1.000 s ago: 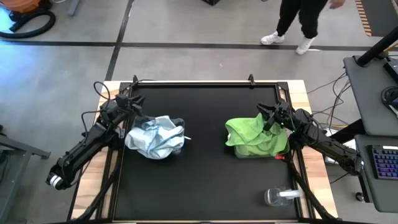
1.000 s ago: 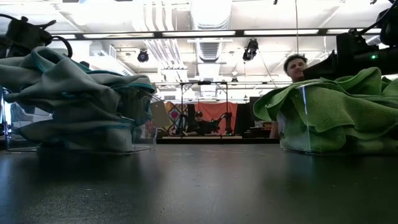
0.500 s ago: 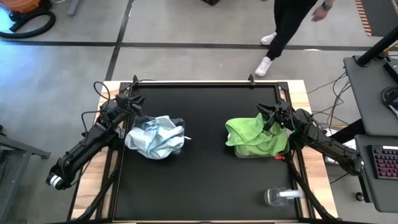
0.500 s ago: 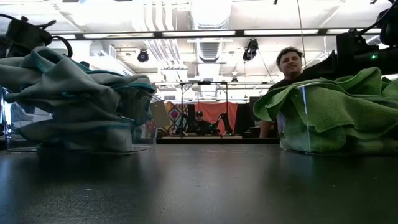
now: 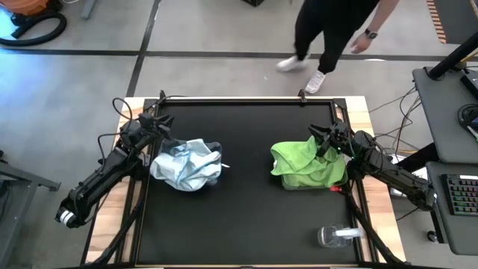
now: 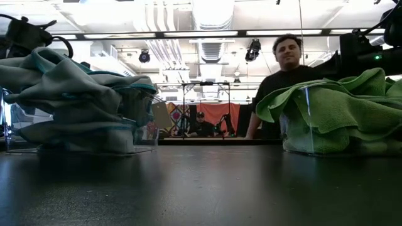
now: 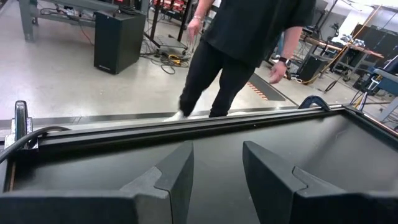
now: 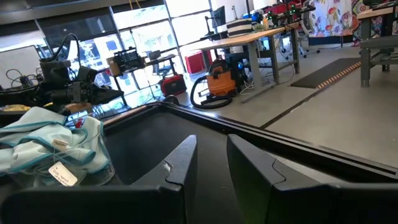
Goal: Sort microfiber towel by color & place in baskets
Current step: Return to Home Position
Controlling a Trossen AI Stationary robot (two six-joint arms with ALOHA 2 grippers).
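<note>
Two piles sit binned, blue towels in left basket centre-left, green towels in right basket centre-right, left gripper just upper-left of blue, right gripper at green's upper-right edge, both jaws partly closed and empty, so retracting outward looks clear.

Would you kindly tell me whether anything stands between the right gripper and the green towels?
Nothing visible does. The right gripper, fingers mostly shut, sits beside the green towels heaped in their basket; the clear round container lies aside. The left gripper waits by blue towels.
</note>
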